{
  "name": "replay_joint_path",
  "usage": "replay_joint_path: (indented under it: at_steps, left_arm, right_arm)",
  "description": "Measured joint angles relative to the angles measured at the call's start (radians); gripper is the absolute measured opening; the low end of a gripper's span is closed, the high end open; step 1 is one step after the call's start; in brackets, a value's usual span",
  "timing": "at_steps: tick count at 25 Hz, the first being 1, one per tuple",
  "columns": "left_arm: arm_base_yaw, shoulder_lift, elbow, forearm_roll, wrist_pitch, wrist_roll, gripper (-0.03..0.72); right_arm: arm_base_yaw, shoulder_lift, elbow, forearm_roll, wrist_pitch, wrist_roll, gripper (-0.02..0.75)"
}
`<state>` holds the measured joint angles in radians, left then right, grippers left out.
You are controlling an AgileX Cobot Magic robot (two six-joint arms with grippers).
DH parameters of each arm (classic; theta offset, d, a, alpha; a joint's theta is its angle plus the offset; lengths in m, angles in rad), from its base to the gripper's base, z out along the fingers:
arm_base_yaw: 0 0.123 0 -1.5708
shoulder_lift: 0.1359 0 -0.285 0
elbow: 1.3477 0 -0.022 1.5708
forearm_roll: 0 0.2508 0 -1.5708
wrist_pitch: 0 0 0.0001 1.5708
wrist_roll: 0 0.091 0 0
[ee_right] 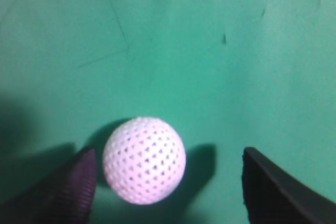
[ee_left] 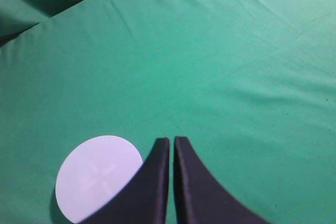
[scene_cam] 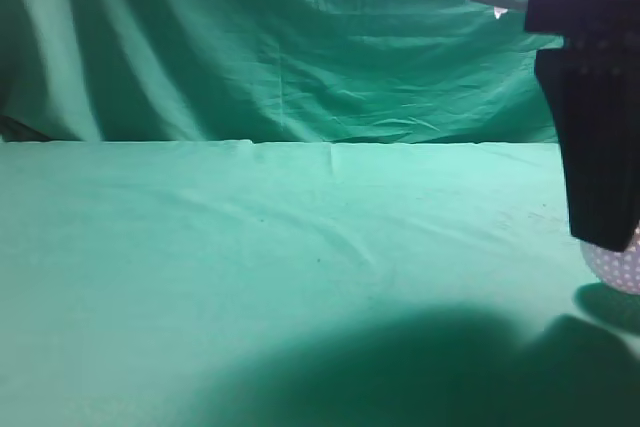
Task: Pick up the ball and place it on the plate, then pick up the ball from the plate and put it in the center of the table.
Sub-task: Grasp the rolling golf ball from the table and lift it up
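The ball, white and dimpled with a lilac tint, lies on the green table between the open fingers of my right gripper. It sits close to the left finger, with a wide gap to the right finger. In the exterior view the ball peeks out under the right gripper's black finger at the far right edge. My left gripper is shut and empty above the cloth. The plate, a flat pale lilac disc, lies just left of its fingertips in the left wrist view.
The green table spreads wide in the exterior view, with a draped green curtain behind its back edge. A large dark shadow covers the front of the cloth. The plate does not show in the exterior view.
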<state>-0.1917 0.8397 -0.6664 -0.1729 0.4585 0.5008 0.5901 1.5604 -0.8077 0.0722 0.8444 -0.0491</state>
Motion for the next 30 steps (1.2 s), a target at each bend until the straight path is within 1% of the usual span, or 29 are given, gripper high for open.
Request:
replay_joint_path:
  at_steps: [6, 13, 19, 22, 26, 27, 30]
  left_arm:
    - [0.0, 0.0, 0.0, 0.0, 0.0, 0.0, 0.0]
    - [0.0, 0.0, 0.0, 0.0, -0.002, 0.0, 0.0]
    - [0.0, 0.0, 0.0, 0.0, -0.002, 0.0, 0.0]
    - [0.0, 0.0, 0.0, 0.0, -0.002, 0.0, 0.0]
    - [0.0, 0.0, 0.0, 0.0, -0.002, 0.0, 0.0]
    - [0.0, 0.0, 0.0, 0.0, -0.002, 0.0, 0.0]
    - [0.0, 0.0, 0.0, 0.0, -0.002, 0.0, 0.0]
  right_arm:
    - [0.0, 0.021, 0.0, 0.013, -0.013, -0.002, 0.523]
    - [0.002, 0.049, 0.0, 0.074, -0.028, -0.039, 0.523]
    - [0.002, 0.066, -0.002, 0.074, -0.054, -0.05, 0.523]
    - [0.002, 0.081, -0.006, 0.057, -0.052, -0.05, 0.523]
    - [0.002, 0.087, -0.01, 0.032, -0.045, -0.051, 0.328]
    - [0.002, 0.087, -0.01, 0.031, -0.045, -0.051, 0.312]
    - [0.002, 0.089, -0.017, 0.032, -0.029, -0.051, 0.322]
